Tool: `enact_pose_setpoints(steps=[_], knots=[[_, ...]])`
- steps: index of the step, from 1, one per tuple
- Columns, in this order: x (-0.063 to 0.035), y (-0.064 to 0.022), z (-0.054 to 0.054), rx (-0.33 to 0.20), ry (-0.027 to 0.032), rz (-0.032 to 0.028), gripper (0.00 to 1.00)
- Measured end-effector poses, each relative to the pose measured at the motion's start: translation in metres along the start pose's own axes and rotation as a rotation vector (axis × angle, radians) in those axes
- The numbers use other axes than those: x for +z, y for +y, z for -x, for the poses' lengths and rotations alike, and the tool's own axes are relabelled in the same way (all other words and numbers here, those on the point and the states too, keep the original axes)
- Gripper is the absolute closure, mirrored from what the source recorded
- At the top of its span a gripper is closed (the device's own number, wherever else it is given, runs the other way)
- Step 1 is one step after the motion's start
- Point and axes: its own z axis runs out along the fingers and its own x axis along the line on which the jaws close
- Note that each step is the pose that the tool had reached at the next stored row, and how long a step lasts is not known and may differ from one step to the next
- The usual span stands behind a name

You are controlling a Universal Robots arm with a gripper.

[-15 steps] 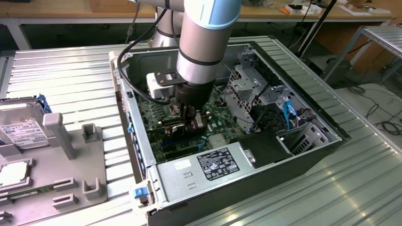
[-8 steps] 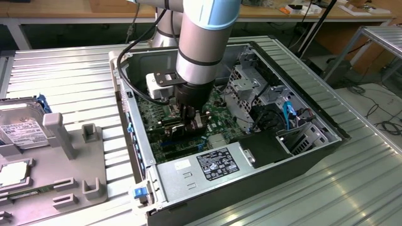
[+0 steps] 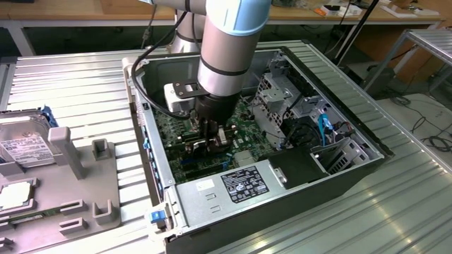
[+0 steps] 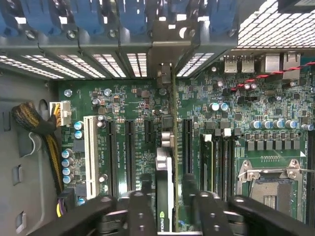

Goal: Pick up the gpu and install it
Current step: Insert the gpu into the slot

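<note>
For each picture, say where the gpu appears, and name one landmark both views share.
Exterior view: the gpu stands on edge under the arm's hand, low inside the open computer case.
Wrist view: the gpu runs edge-on between the fingers, over the slots.
Shared landmark: the green motherboard.

Arm [image 3: 229, 47] reaches into open PC case [image 3: 339, 106]; gripper [image 3: 209, 138] is just above motherboard [image 3: 169, 132]. Hard drive [image 3: 25, 138] lies on 1 tray [image 3: 92, 185], at the exterior view's left.

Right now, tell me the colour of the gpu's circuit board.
Green, seen edge-on on the gpu; the wrist view shows it best.
</note>
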Motion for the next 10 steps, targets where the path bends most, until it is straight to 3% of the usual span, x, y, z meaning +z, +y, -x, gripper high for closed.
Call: enact_pose_setpoints(steps=[1,2,5,10], knots=[[0.0000,0.0000,0.000,0.000,0.0000,0.0000,0.60],[0.0000,0.0000,0.000,0.000,0.0001,0.0001,0.54],[-0.0045,0.0001,0.000,0.000,-0.0001,0.0001,0.54],[-0.0399,0.0006,0.001,0.001,-0.0009,0.0004,0.54]])
